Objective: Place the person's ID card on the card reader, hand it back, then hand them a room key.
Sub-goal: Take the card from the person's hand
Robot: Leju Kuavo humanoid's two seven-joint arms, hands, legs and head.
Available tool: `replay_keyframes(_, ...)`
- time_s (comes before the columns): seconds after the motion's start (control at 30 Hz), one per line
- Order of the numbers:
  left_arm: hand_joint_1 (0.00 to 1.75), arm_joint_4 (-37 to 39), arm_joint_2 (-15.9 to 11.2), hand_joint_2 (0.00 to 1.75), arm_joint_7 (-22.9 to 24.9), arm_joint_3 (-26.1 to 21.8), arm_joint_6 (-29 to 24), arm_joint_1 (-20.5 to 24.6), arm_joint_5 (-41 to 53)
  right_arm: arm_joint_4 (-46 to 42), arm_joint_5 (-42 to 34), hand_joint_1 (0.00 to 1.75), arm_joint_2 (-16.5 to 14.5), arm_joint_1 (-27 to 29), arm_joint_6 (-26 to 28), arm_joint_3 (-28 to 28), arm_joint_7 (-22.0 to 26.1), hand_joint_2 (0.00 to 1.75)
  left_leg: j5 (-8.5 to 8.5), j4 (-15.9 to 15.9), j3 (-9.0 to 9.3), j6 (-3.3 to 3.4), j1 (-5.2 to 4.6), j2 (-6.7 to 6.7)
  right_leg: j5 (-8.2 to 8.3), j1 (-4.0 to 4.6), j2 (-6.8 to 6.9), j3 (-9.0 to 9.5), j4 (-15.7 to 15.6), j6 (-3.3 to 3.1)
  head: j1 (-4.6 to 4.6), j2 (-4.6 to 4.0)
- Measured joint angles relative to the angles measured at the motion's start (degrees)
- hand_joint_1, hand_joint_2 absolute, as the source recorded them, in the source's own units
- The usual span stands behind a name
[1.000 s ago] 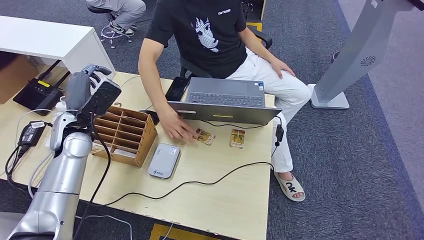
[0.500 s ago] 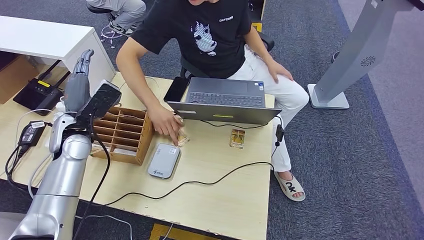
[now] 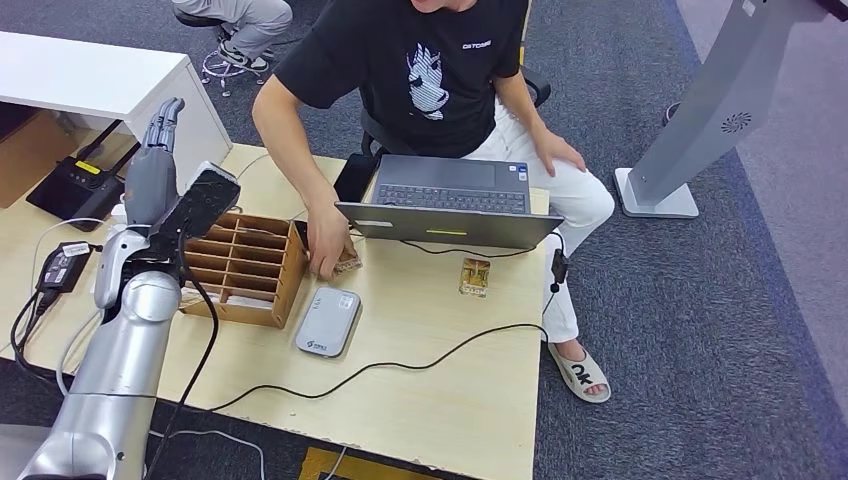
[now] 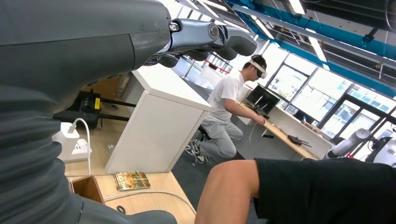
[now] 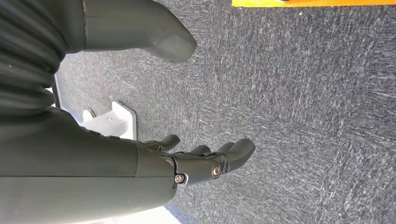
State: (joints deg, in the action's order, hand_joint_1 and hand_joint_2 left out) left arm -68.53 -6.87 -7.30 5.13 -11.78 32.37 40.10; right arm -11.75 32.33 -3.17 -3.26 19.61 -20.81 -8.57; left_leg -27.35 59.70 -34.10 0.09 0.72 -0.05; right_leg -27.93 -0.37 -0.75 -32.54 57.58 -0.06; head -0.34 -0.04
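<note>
One card (image 3: 474,277) lies lengthwise away from the robot, well right of the raised, empty, straight-fingered left hand (image 3: 157,140); right hand (image 5: 205,161) empty, fingers loosely apart.

arm (image 3: 120,370): silver tubes, black cable alongside | left hand (image 3: 152,165): grey, dark fingers | right hand (image 5: 140,158): ribbed grey cover, screws

Person's arm (image 3: 300,150) & laptop (image 3: 448,205) block far side; bare tabletop (image 3: 450,390) nr the card reader (image 3: 329,321).
</note>
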Motion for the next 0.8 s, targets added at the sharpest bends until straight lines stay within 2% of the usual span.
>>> replay_keyframes(0.33,0.00,-0.5,-0.1,1.75,0.1,0.0,-0.1,-0.4,0.2,0.0,0.1,0.00,-0.1,0.0,-0.1,0.0,0.0,1.75,0.00,0.0,0.00,0.00,0.00,0.00,0.00,0.00,0.00,0.00,0.0,0.00,0.01,0.00)
replay_keyframes(0.8,0.00,-5.6,-0.7,1.75,0.1,3.0,0.0,-4.3,1.7,0.0,0.9,0.00,-0.7,0.3,-0.4,0.0,-1.4,1.75,0.00,0.0,0.00,0.00,0.00,0.00,-0.01,0.00,0.00,0.00,0.0,0.00,0.00,0.00)
